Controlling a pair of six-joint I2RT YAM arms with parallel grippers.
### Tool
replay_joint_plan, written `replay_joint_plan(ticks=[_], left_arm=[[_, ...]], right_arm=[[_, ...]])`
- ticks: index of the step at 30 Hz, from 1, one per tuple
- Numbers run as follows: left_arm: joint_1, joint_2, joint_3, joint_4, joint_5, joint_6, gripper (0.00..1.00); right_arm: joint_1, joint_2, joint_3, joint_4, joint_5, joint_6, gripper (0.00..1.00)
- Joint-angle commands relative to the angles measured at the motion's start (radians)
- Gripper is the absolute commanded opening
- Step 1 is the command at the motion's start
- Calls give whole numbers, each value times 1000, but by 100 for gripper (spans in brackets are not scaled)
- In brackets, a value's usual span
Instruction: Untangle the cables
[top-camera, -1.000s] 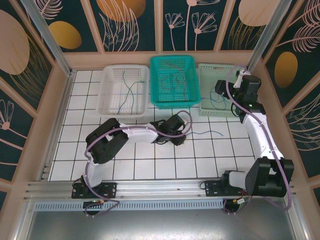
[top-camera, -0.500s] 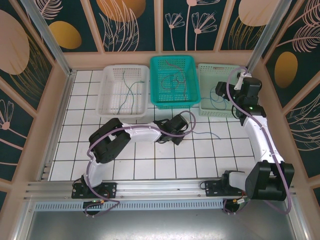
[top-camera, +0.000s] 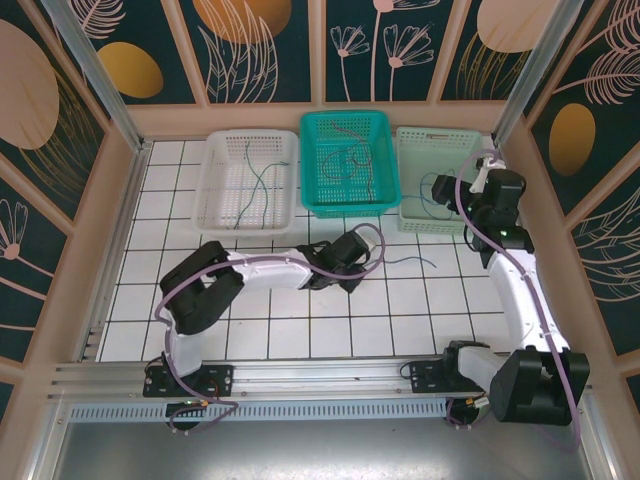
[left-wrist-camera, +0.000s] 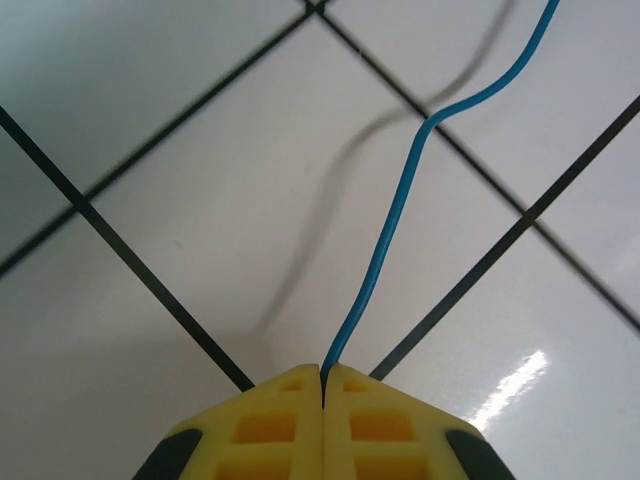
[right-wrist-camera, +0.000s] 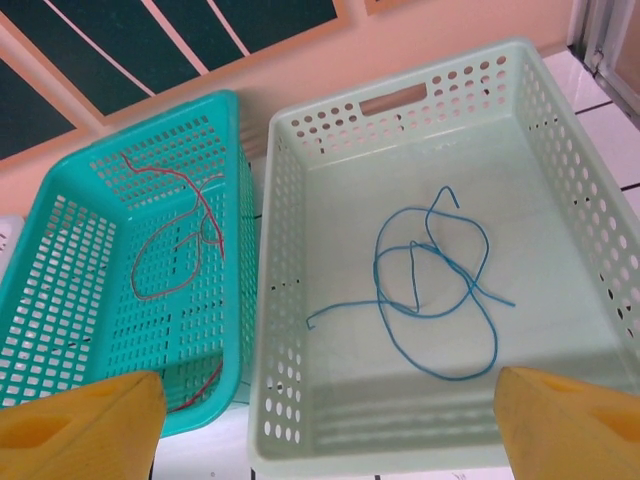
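Nearly done: cables (right-wrist-camera: 430, 290) sorted in baskets (right-wrist-camera: 285, 330). Left tool (left-wrist-camera: 322, 385) clamps stray blue cable (left-wrist-camera: 400, 210), top-view centre; my right tool (right-wrist-camera: 325, 420) open, empty.

White basket (top-camera: 225, 195), teal basket (top-camera: 345, 207), mint basket (top-camera: 430, 150)

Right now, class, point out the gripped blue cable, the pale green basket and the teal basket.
gripped blue cable (left-wrist-camera: 398, 215): left wrist view, mid-length.
pale green basket (right-wrist-camera: 460, 85): right wrist view, far wall.
teal basket (right-wrist-camera: 160, 150): right wrist view, far wall.
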Motion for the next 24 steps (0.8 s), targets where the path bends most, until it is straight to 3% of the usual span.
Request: replay_joint_plan(ticks=[1, 8, 14, 24], left_arm=[[-6, -87, -2, 21, 13, -2, 0], [-5, -174, 0, 28, -19, -22, 0], [9, -130, 94, 17, -46, -45, 0], [106, 46, 341, 111, 196, -165, 0]], right_arm=[[-5, -34, -11, -10, 32, 19, 87], [-73, -72, -14, 6, 18, 53, 87], [-162, -145, -45, 45, -6, 111, 87], [-199, -119, -35, 33, -78, 110, 85]])
